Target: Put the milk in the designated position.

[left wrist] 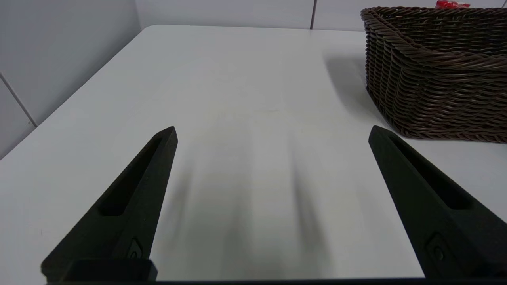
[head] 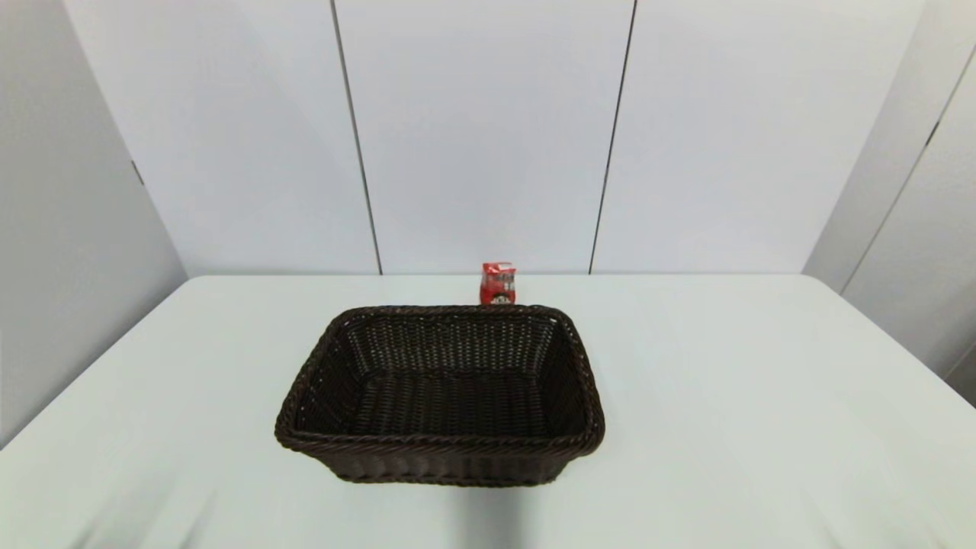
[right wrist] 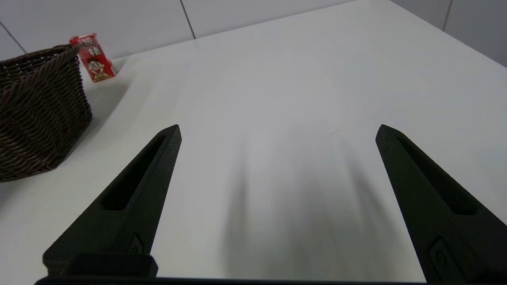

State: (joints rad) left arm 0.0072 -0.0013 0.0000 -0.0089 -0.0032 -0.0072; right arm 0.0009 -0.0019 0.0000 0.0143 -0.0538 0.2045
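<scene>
Behind basket (head: pixel 441 442), upright milk (head: pixel 498 284).

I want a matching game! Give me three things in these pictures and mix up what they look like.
Things:
1. milk
2. basket
3. left pincer

Looks:
A. dark brown, woven, nothing inside
B. black, fingers wide apart over bare table
C. red, standing upright behind the basket's far rim

Pairs: 1-C, 2-A, 3-B
</scene>
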